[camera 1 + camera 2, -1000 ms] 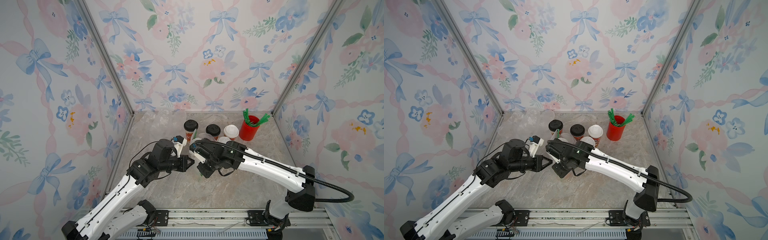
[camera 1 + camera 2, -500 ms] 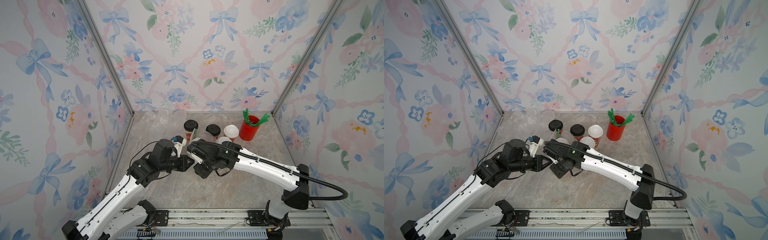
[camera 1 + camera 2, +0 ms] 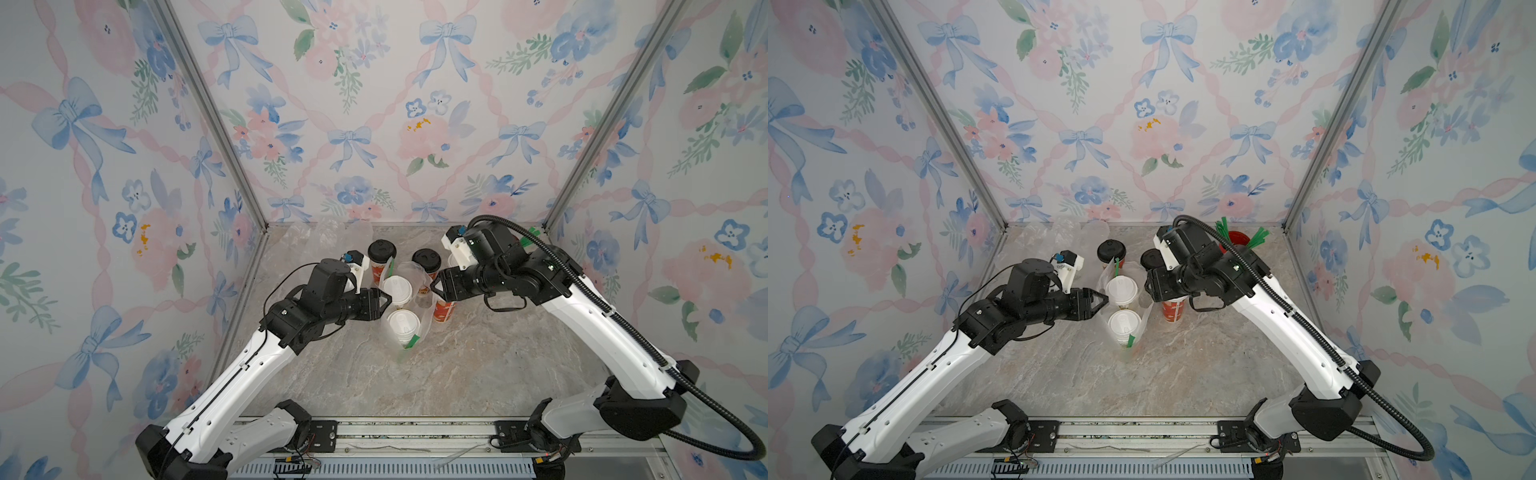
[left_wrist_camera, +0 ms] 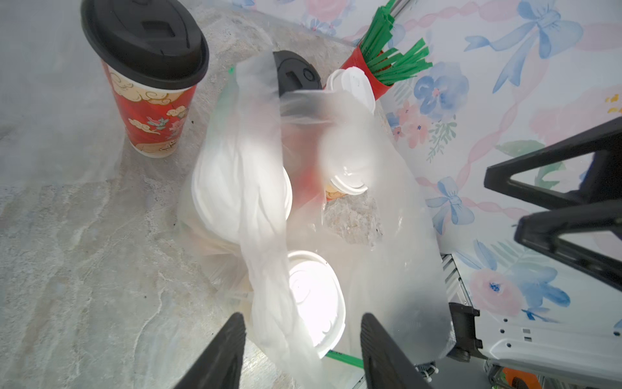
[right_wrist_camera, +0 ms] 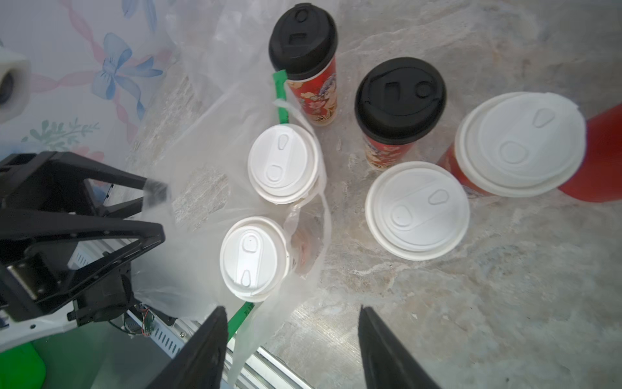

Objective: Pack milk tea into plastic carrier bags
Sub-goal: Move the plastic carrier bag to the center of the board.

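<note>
Two white-lidded milk tea cups [image 3: 397, 288] [image 3: 402, 323] stand inside a clear plastic carrier bag [image 5: 202, 188] mid-table. The bag's handle loops sag over them. My left gripper [image 3: 390, 298] is open just left of the bag; in the left wrist view a loose handle strand [image 4: 279, 320] droops between its fingers, ungripped. My right gripper [image 3: 433, 286] is open just right of the bag, above a white-lidded cup [image 5: 417, 210]. Two black-lidded cups [image 5: 303, 37] [image 5: 400, 97] and another white-lidded one [image 5: 521, 144] stand outside the bag.
A red cup of green straws [image 3: 1237, 239] stands at the back right, behind the right arm. More crinkly clear bags [image 3: 316, 232] lie against the back wall on the left. A metal rail [image 3: 415, 432] runs along the table's front edge.
Both grippers have opened and let go of the bag's handles. The right arm has drawn back to the right, uncovering the bagged cups. The left arm has barely moved.
</note>
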Tool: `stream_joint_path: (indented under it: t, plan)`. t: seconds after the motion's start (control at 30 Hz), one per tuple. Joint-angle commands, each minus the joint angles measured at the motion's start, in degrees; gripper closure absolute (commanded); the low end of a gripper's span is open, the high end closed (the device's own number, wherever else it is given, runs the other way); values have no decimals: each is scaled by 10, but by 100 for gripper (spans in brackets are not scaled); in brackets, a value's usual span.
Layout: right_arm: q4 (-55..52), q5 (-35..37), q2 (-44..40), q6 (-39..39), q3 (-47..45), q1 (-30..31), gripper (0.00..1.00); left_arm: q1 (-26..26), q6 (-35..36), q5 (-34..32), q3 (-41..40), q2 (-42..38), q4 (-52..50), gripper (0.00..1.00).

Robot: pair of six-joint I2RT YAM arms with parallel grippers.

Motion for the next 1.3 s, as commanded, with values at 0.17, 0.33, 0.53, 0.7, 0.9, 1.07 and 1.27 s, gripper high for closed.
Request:
stream_joint_path:
  t: [0.17, 0.33, 0.53, 0.7, 0.9, 1.07, 1.27]
  plan:
    - [-9, -114, 52, 12, -11, -25, 32, 10, 46, 7, 30, 49, -1, 45]
    - [-7, -118, 84, 11, -22, -8, 35, 17, 49, 11, 29, 56, -1, 55]
    - [3, -93, 106, 16, -21, 9, 57, 22, 52, 12, 30, 59, -1, 72]
    - [13, -89, 110, 21, -9, 18, 83, 30, 51, 7, 28, 57, -1, 90]
    - [17, -80, 110, 25, 5, 23, 100, 39, 53, 15, 36, 57, 0, 100]
    - [16, -74, 106, 27, 13, 25, 100, 41, 56, 22, 46, 52, -1, 100]
    - [27, -76, 110, 31, 30, 27, 100, 60, 57, 8, 49, 48, -1, 100]
